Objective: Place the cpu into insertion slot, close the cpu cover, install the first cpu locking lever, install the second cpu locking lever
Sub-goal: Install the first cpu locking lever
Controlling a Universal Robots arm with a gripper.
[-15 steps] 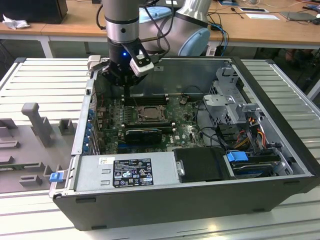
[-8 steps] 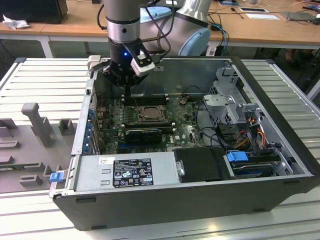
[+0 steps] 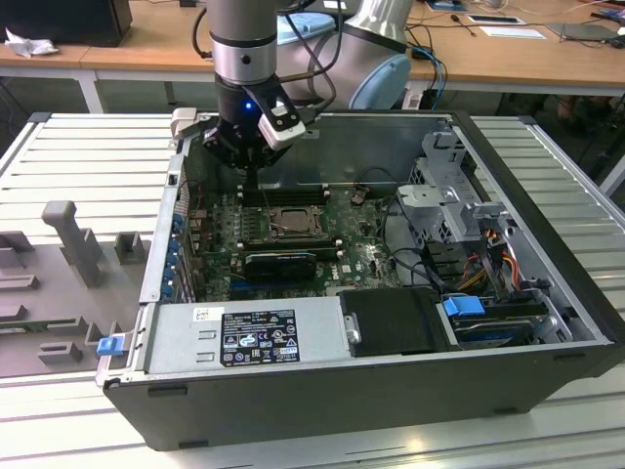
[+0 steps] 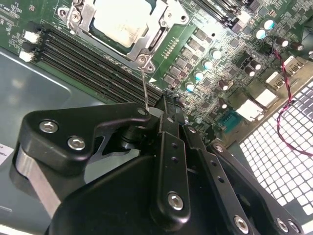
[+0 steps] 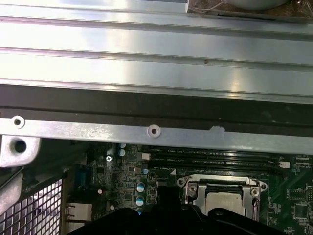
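The cpu (image 4: 122, 22), a pale square chip, lies in the insertion slot (image 3: 283, 223) on the green board. The silver cpu cover (image 4: 159, 35) lies down flat around the chip; both wrist views show this, with the cpu (image 5: 222, 201) framed by the cover (image 5: 195, 187). A thin wire locking lever (image 4: 144, 85) runs from the socket's corner to my gripper (image 4: 168, 104). The black fingers are shut together at the lever's end, but I cannot tell whether they pinch it. In the exterior view my gripper (image 3: 252, 179) hangs just behind the socket, over the memory slots.
Long black memory slots (image 4: 83, 63) run beside the socket. A black expansion card (image 3: 278, 264), the power supply (image 3: 249, 337), a drive cage (image 3: 459, 210) and cables crowd the open case. Grey fixture blocks (image 3: 73, 239) stand on the table at the exterior view's left.
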